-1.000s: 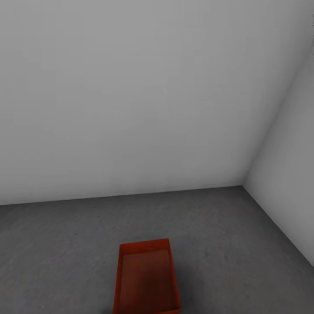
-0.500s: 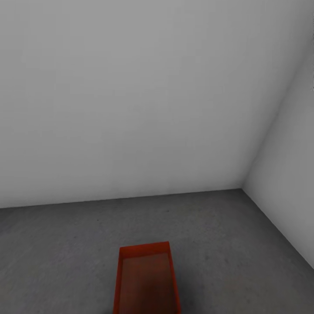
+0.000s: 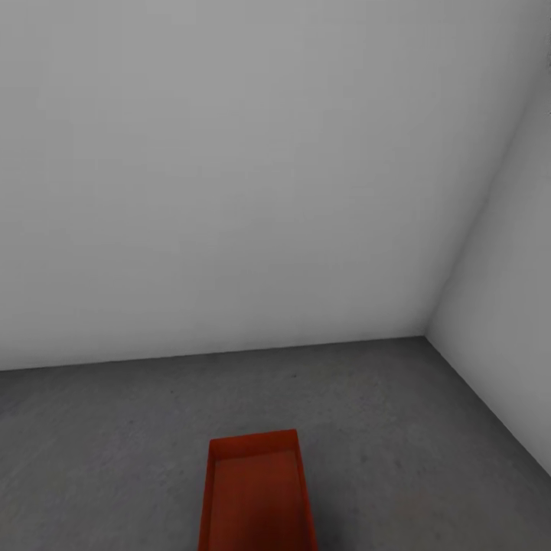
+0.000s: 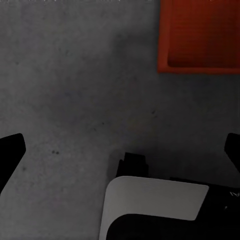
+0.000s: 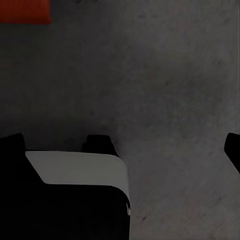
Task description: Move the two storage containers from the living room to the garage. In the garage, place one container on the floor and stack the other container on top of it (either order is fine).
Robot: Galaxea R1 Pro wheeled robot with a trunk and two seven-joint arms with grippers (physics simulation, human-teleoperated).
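An orange-red storage container (image 3: 258,493) sits on the dark grey concrete floor (image 3: 413,428) of the garage, near a corner of two plain white-grey walls (image 3: 229,176). In the head view its long axis runs straight away from the robot toward the far wall, open side up. The left tool (image 4: 120,150) hangs above bare floor with its dark fingers (image 4: 10,150) spread wide, gripping nothing; the container lies off to one side, apart from it. The right tool (image 5: 120,147) is likewise spread wide and empty, with the container well apart at the picture's corner.
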